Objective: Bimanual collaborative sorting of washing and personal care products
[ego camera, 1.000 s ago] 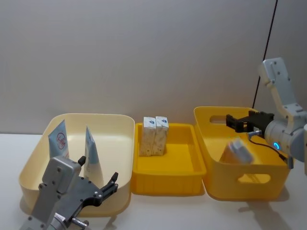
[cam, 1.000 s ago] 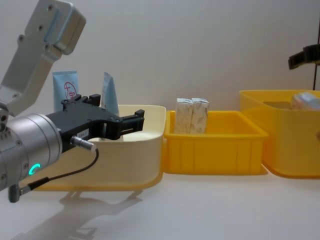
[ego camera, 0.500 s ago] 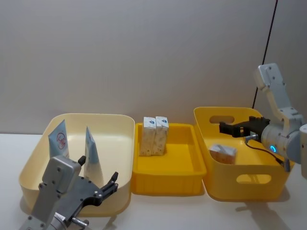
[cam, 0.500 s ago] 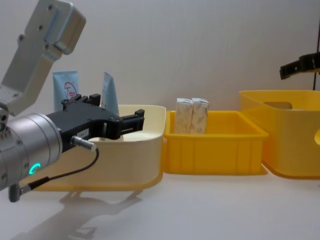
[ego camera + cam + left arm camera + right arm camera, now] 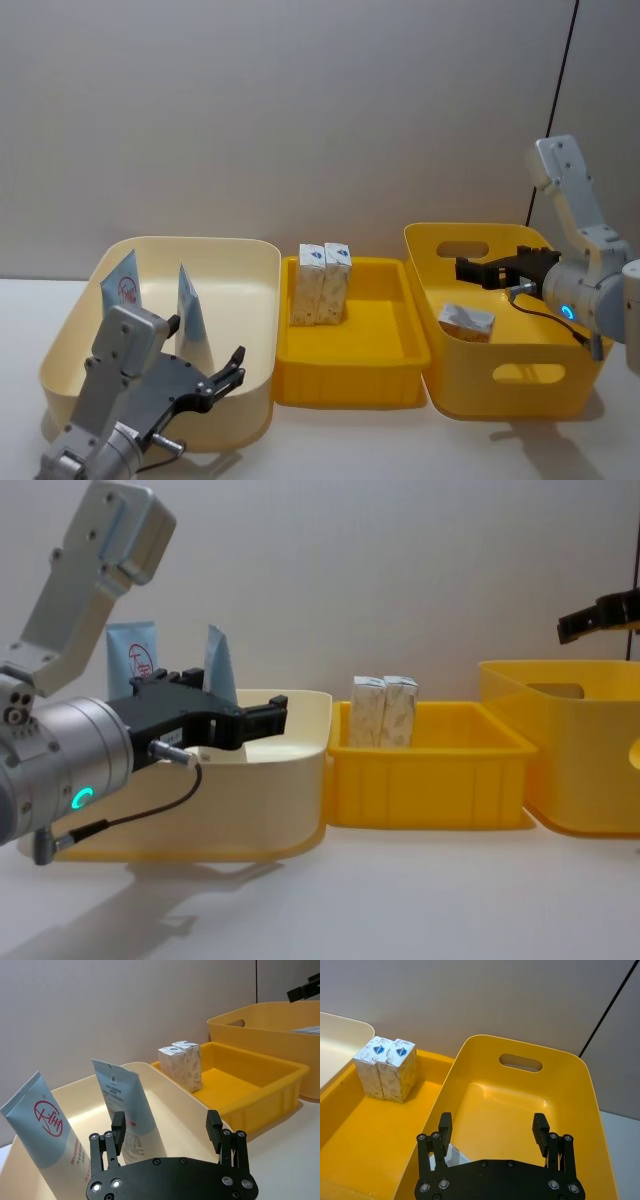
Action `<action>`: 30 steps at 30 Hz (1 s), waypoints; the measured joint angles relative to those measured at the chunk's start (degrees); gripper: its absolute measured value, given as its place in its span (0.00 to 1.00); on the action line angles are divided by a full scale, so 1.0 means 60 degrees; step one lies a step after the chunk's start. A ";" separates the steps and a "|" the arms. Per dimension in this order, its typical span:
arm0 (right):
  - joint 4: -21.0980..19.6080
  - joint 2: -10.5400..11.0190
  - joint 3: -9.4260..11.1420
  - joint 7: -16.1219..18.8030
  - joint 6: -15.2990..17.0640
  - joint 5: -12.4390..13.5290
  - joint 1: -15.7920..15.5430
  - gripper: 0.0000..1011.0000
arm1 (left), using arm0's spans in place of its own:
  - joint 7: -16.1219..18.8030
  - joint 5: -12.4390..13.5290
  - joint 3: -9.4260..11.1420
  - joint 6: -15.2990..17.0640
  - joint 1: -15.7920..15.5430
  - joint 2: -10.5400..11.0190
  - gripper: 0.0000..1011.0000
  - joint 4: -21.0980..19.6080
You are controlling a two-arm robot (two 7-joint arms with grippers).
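Three containers line the desk (image 5: 350, 440). The cream tub (image 5: 200, 243) by the left edge holds two pale-blue tubes (image 5: 123, 290) (image 5: 190, 310), both upright and leaning. The yellow tray (image 5: 350, 385) in the middle holds two marbled cartons (image 5: 310, 285) (image 5: 337, 280), standing side by side and touching, at its back left corner. A third carton (image 5: 467, 320) lies inside the yellow basket (image 5: 470, 385) by the right edge. The left gripper (image 5: 166, 1127) hovers at the cream tub's front rim with its fingers apart and empty. The right gripper (image 5: 491, 1127) hangs over the basket, above the carton, fingers spread wide and gripping nothing.
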 joint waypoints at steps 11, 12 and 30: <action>0.0023 -0.0007 -0.0006 0.0009 0.0010 0.0000 0.0008 0.99 | -0.0188 -0.0101 -0.0118 0.0022 -0.0397 -0.0229 0.99 0.0769; 0.0024 -0.0007 -0.0006 0.0010 0.0011 0.0000 0.0008 0.99 | -0.0210 -0.0105 -0.0134 0.0021 -0.0449 -0.0261 0.99 0.0863; 0.0039 -0.0007 -0.0005 0.0017 0.0017 -0.0002 0.0013 0.99 | -0.0635 -0.0034 -0.0134 0.0249 -0.1086 -0.0502 0.99 0.1440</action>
